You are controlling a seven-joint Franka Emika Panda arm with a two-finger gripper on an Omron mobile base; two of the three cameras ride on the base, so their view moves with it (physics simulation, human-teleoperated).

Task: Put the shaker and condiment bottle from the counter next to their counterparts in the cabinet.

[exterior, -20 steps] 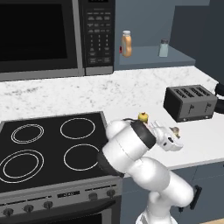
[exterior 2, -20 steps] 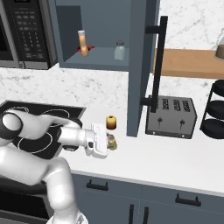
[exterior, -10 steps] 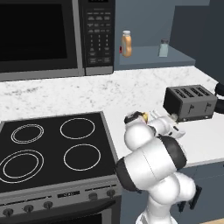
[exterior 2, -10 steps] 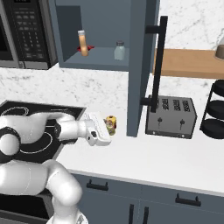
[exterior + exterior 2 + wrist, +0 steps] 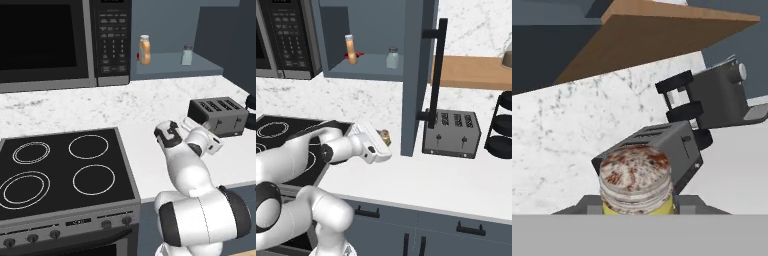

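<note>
My gripper is shut on the shaker, a small yellow-green cylinder whose reddish-brown speckled top shows close up in the hand view. The hand hovers low over the white counter, just left of the toaster. The orange condiment bottle stands on the shelf of the blue-grey cabinet. Beside it are a small red item and, further right, the pale grey-capped shaker.
A dark toaster sits right of the hand. The open cabinet door with its black handle hangs just above and right. The stove and microwave are to the left; a black rack stands far right.
The arm has swung right across the counter toward the toaster and cabinet door, carrying the shaker with it. The shelf items have not moved.
</note>
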